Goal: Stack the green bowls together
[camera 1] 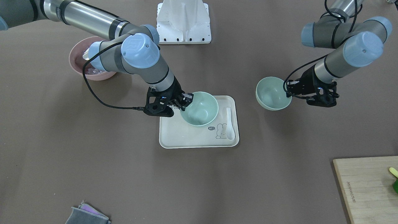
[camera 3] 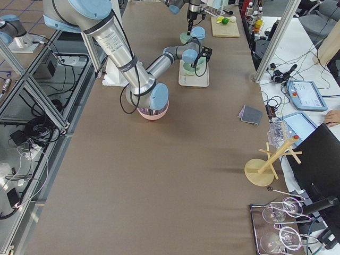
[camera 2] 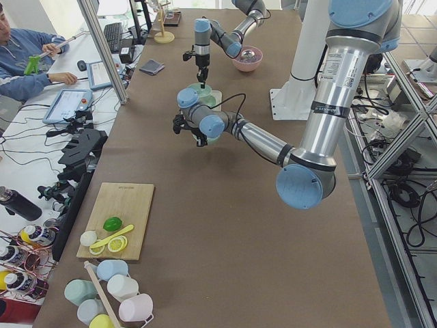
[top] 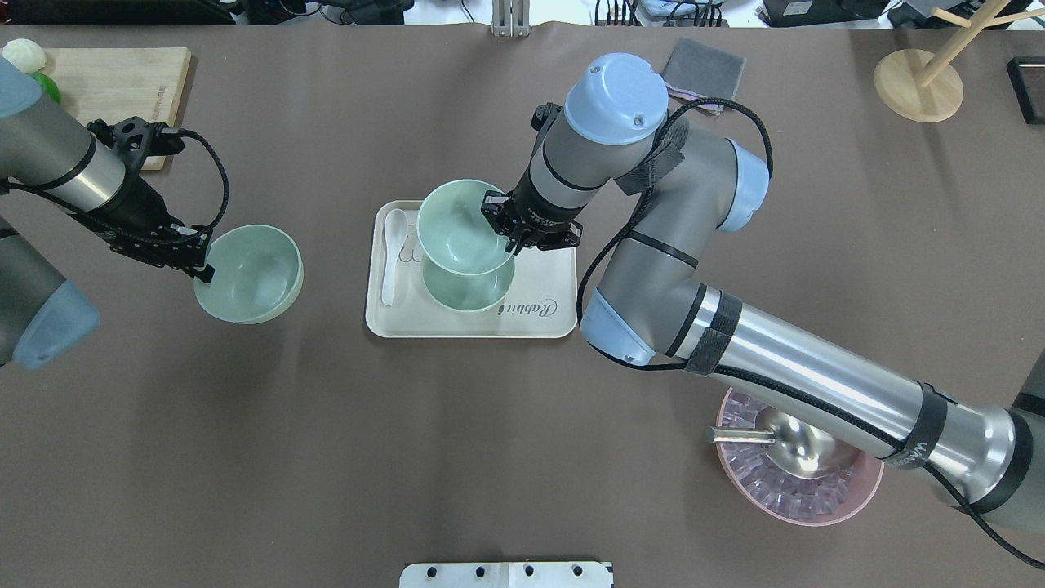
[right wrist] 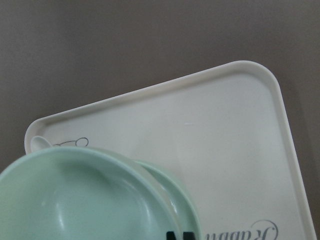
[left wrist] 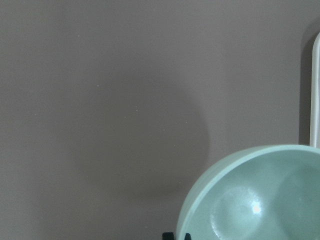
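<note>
On the white tray (top: 539, 323) a first green bowl (top: 478, 292) sits beside a spoon (top: 392, 255). The right gripper (top: 513, 232) pinches the rim of a second green bowl (top: 459, 229) just above it. Off to the left, the left gripper (top: 204, 260) clamps a third green bowl (top: 251, 274) by its rim above the table (top: 490, 449).

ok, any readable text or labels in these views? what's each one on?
"Rabbit": script lettering on the white tray.
"hi~": speech bubble beside the rabbit drawing on the same tray.
Cutting board: line of print along its edge, too small to read.
Right arm's strap: light lettering, too blurred to read.
</note>
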Available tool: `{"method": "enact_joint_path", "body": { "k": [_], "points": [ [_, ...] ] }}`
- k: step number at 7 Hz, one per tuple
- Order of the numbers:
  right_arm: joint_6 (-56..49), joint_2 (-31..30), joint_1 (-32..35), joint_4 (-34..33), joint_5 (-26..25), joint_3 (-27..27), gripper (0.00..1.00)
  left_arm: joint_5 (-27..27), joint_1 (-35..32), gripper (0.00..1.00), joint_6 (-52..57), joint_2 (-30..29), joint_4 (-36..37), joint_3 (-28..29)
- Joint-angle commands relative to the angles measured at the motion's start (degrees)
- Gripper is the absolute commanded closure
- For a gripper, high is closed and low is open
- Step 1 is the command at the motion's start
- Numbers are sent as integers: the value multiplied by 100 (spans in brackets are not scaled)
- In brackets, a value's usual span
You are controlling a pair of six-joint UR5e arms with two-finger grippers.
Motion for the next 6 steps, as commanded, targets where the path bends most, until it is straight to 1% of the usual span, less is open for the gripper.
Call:
{"method": "enact_joint_path", "body": {
  "k": [1,6],
  "points": [
    [279,32,-67,44,-2,-24,100,-25,-4,100,-74,6,7,-40],
    [324,24,-155,17,77,-77,100,-25,-4,100,-232,-3,-1,-110]
  ]
}}
